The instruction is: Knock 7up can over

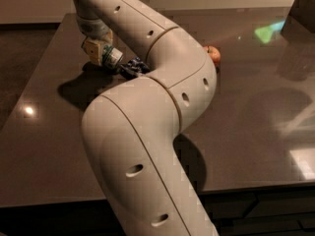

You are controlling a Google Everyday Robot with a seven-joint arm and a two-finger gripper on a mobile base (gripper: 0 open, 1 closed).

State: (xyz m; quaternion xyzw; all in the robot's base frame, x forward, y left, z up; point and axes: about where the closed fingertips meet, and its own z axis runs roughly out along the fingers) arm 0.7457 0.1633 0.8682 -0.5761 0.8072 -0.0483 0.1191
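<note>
My tool [98, 49] hangs low over the far left of the surface [256, 132], against the 7up can [112, 57], which looks tilted just beside the blue snack bag [133, 68]. I cannot tell whether my tool is apart or clamped on it. As I judge it, the can may lean on the bag instead of falling flat, or roll away. The surface is dark and glossy, with a red apple [212, 55] beyond my arm [162, 97]. The room behind is pale.
</note>
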